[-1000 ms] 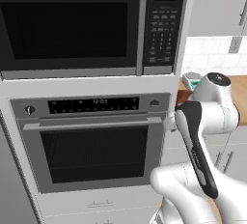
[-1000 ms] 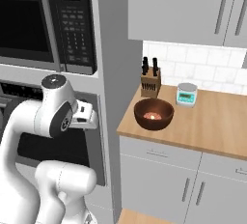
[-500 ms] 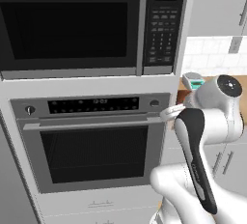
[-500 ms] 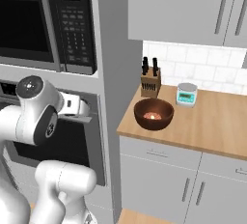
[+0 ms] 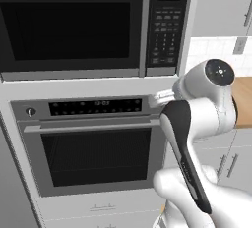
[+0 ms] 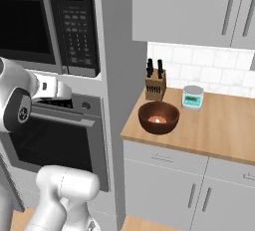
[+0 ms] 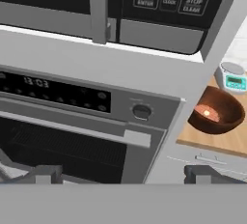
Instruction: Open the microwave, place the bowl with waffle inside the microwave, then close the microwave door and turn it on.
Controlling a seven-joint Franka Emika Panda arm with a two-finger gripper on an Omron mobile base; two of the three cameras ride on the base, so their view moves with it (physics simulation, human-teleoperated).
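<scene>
Black glass faces you: the microwave door [image 5: 74, 25] is shut flush on the microwave [image 6: 55, 23], its grey bar handle [image 5: 145, 25] running vertically along the door's right edge beside the keypad [image 5: 167, 30]. Below sits the oven [image 5: 93, 148], its handle horizontal. Your gripper [image 7: 123, 175] hangs before the oven's right end, jaws spread wide and empty. The bowl with waffle [image 6: 158, 117] stands upright, mouth up, on the wooden counter [image 6: 219, 130] to the right, near the knife block [image 6: 155, 83] and the scale [image 6: 192, 97].
</scene>
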